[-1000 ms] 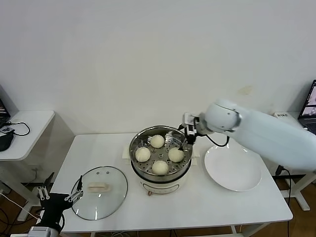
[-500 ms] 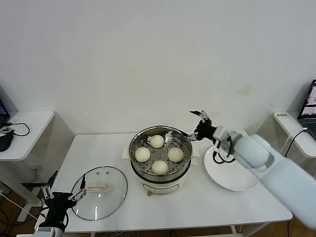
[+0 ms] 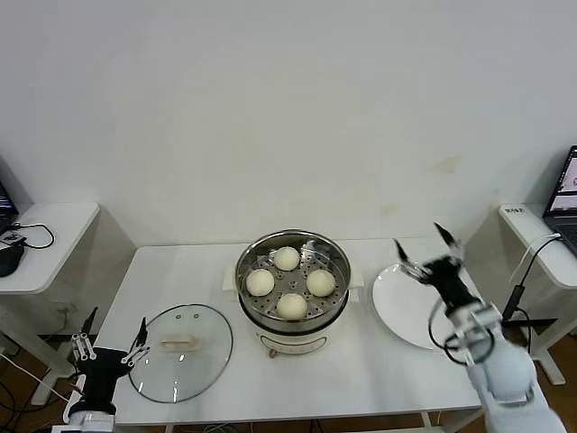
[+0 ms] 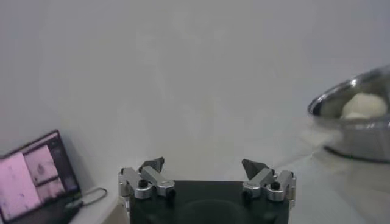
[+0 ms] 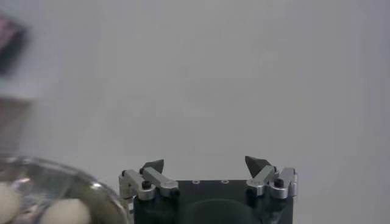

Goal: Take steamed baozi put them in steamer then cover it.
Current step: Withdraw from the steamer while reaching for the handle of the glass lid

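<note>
Your right claw (image 3: 426, 246) stands wide open and empty above the white plate (image 3: 401, 307). To its left, well apart, sits the steamer (image 3: 293, 285) on the surface (image 3: 361, 370), uncovered, with all four steamed baozi (image 3: 291, 306) lying on its perforated tray. Your left claw (image 3: 112, 341) is high above the surface's near left corner, fingers spread wide, gripping nothing. Just to its right the glass cover (image 3: 180, 351) lies flat on the surface, handle up, clear of the steamer.
</note>
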### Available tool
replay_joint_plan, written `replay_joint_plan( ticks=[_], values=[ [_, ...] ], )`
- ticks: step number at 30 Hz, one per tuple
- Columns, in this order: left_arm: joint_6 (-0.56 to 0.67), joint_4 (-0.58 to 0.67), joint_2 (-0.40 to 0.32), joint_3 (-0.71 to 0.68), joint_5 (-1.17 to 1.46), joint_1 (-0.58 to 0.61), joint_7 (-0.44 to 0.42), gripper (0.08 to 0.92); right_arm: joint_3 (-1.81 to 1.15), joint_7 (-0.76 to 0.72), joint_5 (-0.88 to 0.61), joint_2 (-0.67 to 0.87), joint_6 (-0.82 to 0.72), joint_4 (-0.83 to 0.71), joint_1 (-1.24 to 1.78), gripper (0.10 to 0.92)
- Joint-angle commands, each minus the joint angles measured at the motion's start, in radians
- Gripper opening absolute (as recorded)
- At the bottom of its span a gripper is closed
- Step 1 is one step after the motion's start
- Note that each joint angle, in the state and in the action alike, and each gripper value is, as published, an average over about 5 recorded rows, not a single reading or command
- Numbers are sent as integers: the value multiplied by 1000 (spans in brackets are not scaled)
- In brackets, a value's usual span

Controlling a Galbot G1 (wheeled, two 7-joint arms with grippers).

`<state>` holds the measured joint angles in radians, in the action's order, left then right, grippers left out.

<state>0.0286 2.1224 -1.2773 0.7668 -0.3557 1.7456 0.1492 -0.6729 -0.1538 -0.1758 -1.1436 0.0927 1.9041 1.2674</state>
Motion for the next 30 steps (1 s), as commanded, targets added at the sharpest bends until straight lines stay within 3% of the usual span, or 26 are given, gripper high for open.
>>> replay_joint_plan(
  ticks=[1, 10, 30],
  values=[
    [110, -165, 43, 43, -748, 27, 48, 823, -347, 79, 68, -241, 95, 28, 276, 823],
    [139, -207, 68, -26, -988, 79, 49, 823, -360, 109, 73, -265, 98, 20, 291, 823],
    [149, -359, 80, -125, -985, -164, 0, 823, -396, 116, 61, -306, 111, 79, 372, 823]
  ],
)
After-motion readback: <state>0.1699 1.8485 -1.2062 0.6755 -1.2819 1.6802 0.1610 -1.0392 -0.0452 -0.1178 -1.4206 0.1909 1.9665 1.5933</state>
